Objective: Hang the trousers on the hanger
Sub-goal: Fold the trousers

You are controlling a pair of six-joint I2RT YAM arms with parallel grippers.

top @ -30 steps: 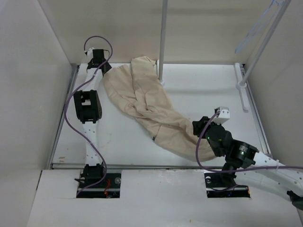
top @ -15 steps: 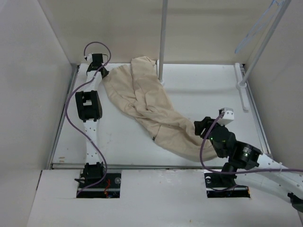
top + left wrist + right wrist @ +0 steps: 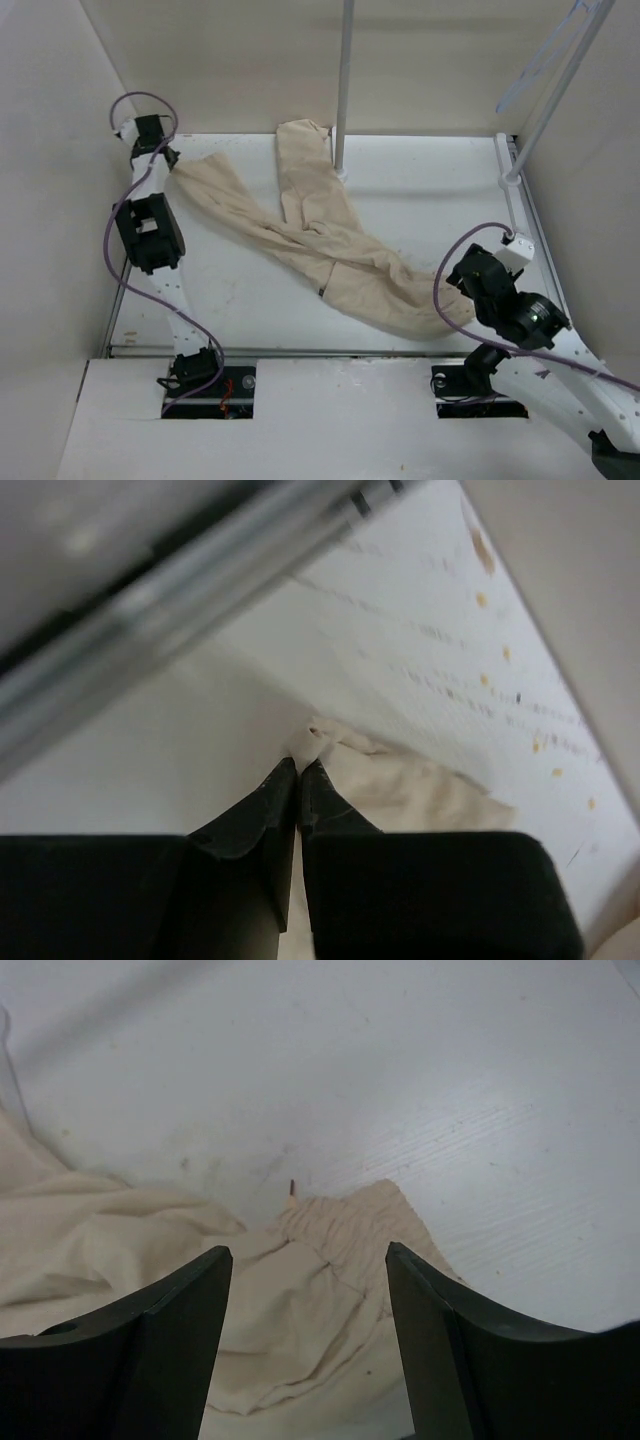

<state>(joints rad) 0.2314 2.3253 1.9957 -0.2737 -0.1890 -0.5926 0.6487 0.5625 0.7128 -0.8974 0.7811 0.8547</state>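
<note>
1. Left wrist view showed the left pincer [image 3: 298, 770] pressed together, its tips nipping a small corner of the trousers [image 3: 400, 790], most likely the cuff of one leg.
2. From that grip, the top external view showed the held leg drawn out thin towards the far-left corner of the bench [image 3: 430, 190]. The other leg lay free, and its end lay at the foot of the upright rack pole [image 3: 343, 80].
3. The right pincer [image 3: 308, 1248] was spread wide and held nothing. It hovered over the gathered waistband, which lay directly below and just ahead of its fingers.
4. The trousers lay wrinkled on the bench. Their long axis ran diagonally from the left pincer at the far left down to the waistband at the near right, beside the right arm.
5. The hanger [image 3: 530, 68] hung high at the far right, well apart from the cloth and not touching it. It was clearly nearer the right arm than the left.
6. Judged from this, the task was at an early stage, with one leg end secured and the waistband not yet gripped.
7. The coming move seemed to turn on the waistband lying straight beneath the open right pincer. A short drop and a close would pinch it. The cloth would then have to travel far and to the right to reach the hanger.
</note>
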